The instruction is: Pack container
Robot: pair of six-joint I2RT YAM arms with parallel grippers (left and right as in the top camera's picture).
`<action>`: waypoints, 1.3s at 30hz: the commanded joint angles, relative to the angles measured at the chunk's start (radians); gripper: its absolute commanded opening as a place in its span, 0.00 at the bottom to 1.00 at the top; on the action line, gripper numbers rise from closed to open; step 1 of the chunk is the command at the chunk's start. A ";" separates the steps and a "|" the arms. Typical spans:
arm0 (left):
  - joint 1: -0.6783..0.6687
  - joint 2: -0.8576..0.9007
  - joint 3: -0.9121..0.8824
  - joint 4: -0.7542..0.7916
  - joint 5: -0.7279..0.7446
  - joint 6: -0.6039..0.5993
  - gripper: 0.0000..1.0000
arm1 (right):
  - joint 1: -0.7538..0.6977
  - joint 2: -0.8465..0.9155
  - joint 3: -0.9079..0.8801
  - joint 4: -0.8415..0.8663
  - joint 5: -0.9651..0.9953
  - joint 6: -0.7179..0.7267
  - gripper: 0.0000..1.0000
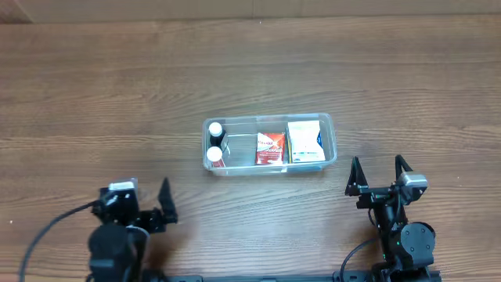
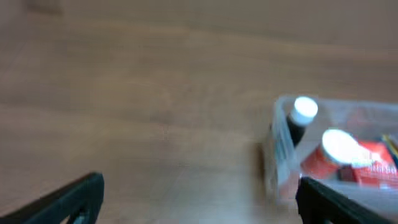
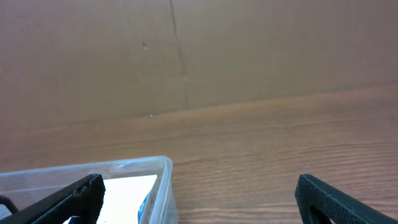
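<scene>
The clear plastic container [image 1: 330,133] sits at the table's middle. It holds two white-capped bottles [image 1: 214,128] at its left end, a red packet [image 1: 270,148] in the middle and a white and blue box [image 1: 304,141] at its right end. My left gripper [image 1: 149,205] is open and empty, near the front left, apart from the container. My right gripper [image 1: 380,175] is open and empty, just right of and in front of the container. The left wrist view shows the container's left end [image 2: 280,146] with the bottles [image 2: 303,111], blurred. The right wrist view shows its right corner [image 3: 166,171].
The wooden table [image 1: 117,94] stretches all around the container. A brown cardboard wall [image 3: 186,50] stands behind the table's far edge.
</scene>
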 commanded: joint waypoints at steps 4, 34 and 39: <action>0.008 -0.156 -0.362 0.597 0.120 0.074 1.00 | -0.005 -0.008 -0.010 0.005 0.007 -0.003 1.00; 0.008 -0.156 -0.443 0.599 0.119 0.120 1.00 | -0.005 -0.008 -0.010 0.005 0.007 -0.003 1.00; 0.008 -0.156 -0.443 0.599 0.119 0.120 1.00 | -0.005 -0.008 -0.010 0.005 0.007 -0.003 1.00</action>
